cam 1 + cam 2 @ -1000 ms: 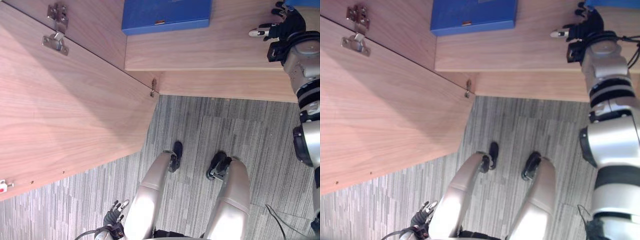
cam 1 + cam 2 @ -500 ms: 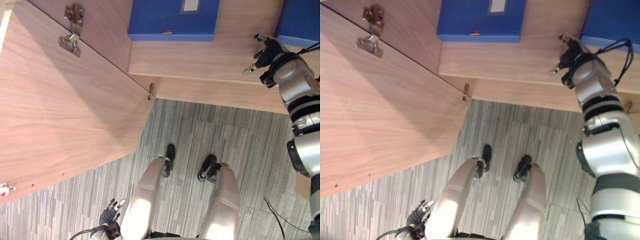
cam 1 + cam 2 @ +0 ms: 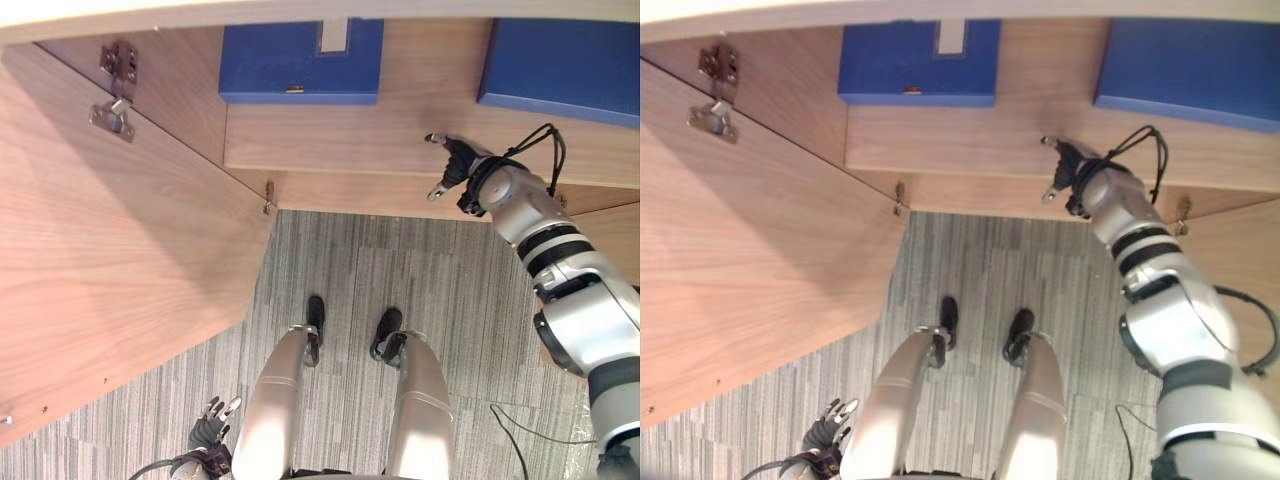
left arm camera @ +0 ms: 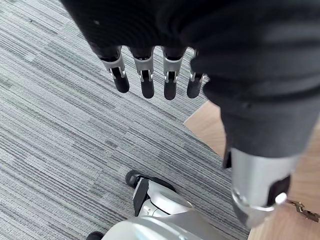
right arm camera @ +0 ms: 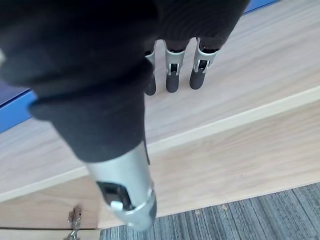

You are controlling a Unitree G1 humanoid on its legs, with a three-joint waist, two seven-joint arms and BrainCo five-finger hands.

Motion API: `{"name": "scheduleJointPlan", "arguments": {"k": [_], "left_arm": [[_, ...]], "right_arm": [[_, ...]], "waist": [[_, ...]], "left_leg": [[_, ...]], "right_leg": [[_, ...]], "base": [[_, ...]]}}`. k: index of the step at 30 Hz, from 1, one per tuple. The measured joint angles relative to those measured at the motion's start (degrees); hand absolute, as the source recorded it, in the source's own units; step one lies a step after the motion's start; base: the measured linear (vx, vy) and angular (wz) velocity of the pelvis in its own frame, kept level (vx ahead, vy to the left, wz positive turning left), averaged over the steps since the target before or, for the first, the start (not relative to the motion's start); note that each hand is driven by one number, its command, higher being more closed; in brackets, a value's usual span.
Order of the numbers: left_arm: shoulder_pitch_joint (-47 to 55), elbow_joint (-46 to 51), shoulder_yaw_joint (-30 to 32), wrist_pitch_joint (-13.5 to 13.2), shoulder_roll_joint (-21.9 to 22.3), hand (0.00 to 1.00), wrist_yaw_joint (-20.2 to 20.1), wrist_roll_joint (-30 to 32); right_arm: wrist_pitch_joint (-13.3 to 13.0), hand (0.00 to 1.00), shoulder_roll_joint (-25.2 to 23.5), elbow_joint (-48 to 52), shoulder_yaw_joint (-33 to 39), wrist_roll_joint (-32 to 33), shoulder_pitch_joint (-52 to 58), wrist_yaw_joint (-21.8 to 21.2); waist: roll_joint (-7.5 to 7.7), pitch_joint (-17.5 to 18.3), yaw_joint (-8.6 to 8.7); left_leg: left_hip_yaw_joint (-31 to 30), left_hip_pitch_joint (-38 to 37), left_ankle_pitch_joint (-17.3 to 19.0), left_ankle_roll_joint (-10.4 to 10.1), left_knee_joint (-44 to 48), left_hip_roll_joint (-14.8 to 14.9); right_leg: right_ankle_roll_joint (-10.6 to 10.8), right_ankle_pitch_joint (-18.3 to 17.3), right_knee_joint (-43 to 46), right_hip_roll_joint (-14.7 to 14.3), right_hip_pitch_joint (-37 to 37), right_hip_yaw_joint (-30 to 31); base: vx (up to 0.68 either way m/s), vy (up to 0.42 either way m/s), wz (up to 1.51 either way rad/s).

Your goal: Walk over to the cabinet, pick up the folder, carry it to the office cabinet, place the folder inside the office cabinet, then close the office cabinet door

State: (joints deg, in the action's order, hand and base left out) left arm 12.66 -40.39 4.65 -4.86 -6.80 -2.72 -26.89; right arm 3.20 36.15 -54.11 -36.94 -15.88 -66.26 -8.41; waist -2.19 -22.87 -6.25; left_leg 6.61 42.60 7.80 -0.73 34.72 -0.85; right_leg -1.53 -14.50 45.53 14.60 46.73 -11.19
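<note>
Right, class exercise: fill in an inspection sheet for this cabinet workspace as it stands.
Surface: light wooden cabinet shelf, bare between the folders.
Job's things: blue rectangular folder lies on the shelf's left; second blue folder on its right; wooden cabinet door stands open, metal hinge showing.
Clutter: nothing seen.
Hands: right hand open, empty, over the shelf near its front edge; left hand open, hanging low above the floor.
Cables: black cables at the right wrist; thin black wire on the carpet.
Surroundings: grey striped carpet.
</note>
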Motion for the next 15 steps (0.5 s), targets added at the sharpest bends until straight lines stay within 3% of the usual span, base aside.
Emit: {"name": "scheduleJointPlan", "arguments": {"k": [5, 10, 15], "left_arm": [[-0.5, -1.0, 0.3, -0.1, 0.1, 0.00, 0.0, -0.1], [-2.6, -4.2, 4.9, -0.1, 2.3, 0.00, 0.4, 0.2], [-4.3, -5.8, 9.3, 0.0, 4.3, 0.00, 2.2, 2.7]], "right_arm": [[0.0, 0.00, -4.1, -0.1, -0.4, -0.9, 0.8, 0.0], [0.4, 0.00, -12.1, -3.6, 0.3, -0.8, 5.3, 0.0], [1.8, 0.00, -23.7, -8.1, 11.6, -0.4, 21.5, 0.4]], "waist": [[0.03, 0.0, 0.00], [0.04, 0.1, 0.28], [0.30, 0.9, -0.11]], "left_leg": [[0.6, -2.0, -0.5, -0.5, -1.9, 2.2], [2.2, -8.1, -0.6, -0.6, -4.6, 5.0], [3.7, -17.5, 1.1, -1.5, -5.2, 8.4]], "right_leg": [[-0.5, 2.1, -4.2, -2.8, -2.3, -0.1], [-0.6, 4.8, -10.8, -6.4, -9.2, 0.0], [-0.5, 5.8, -16.4, -10.3, -20.0, 0.3]], "base": [[0.01, -0.041, -0.22], [0.06, -0.023, -0.31], [0.05, -0.026, -0.24]]}}
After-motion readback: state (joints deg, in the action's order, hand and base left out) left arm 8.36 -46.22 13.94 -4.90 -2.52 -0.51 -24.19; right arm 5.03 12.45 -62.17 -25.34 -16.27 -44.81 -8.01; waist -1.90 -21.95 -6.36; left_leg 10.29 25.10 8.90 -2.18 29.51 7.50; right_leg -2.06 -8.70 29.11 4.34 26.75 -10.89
